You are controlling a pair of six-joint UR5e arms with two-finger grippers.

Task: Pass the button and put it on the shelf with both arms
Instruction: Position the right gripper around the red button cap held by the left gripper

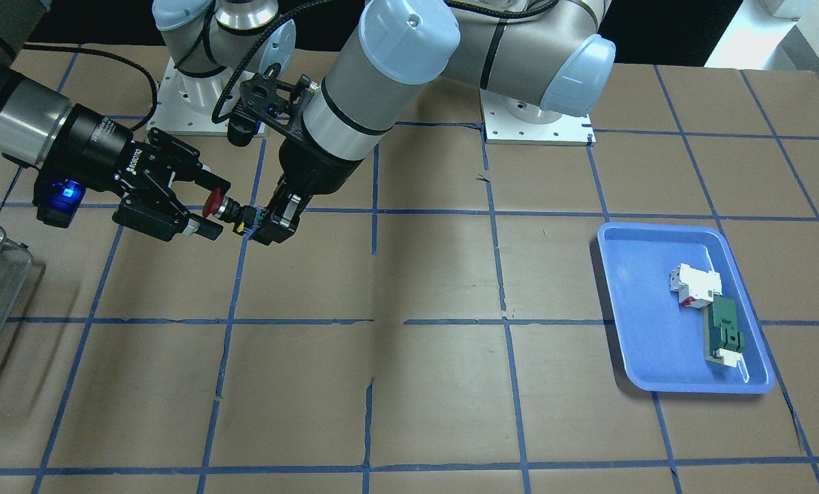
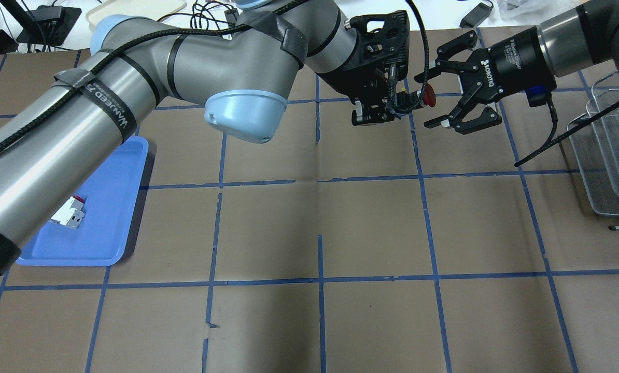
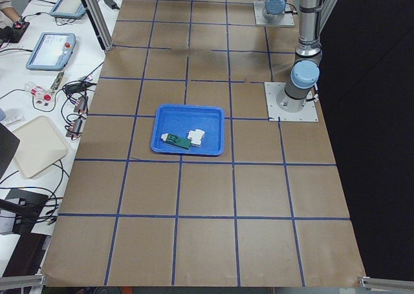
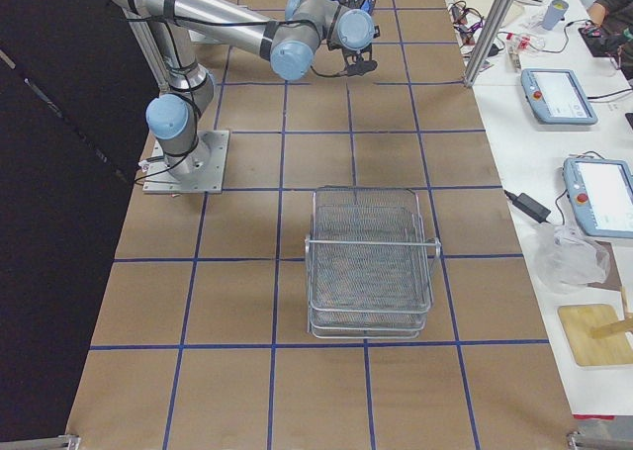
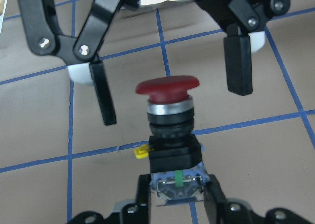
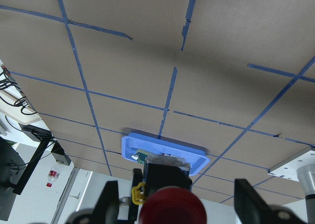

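Overhead exterior gives us the broadest layout: the brown table [image 2: 320,321], gridded with blue tape, lies bare across its whole middle. The left arm [image 2: 133,88] sweeps in from one side and the right arm [image 2: 574,31] from the other. Their tools meet in the air above the table, off centre toward the right arm's side.

The shelf [image 4: 371,262], a tiered wire rack, stands on the right arm's side of the table, well apart from the meeting point, with open table on all its sides. The blue tray [image 1: 636,329] lies well off on the left arm's side. In it the white-and-red block [image 1: 694,283] lies just beside the green-and-white part [image 1: 723,336].

The left gripper [image 5: 177,194] is clamped on the rear block of the button [image 5: 172,130], holding it clear of the table with its cap pointing at the other tool. The right gripper [image 1: 215,208] is spread wide. Its fingers [image 5: 239,71] flank the cap on both sides without touching it, with clear gaps between.

We see a glossy red mushroom cap, then a silver collar and a ribbed black cylinder. Behind these sits a black square body with a small yellow tab, and the rear block is blue with a green mark.
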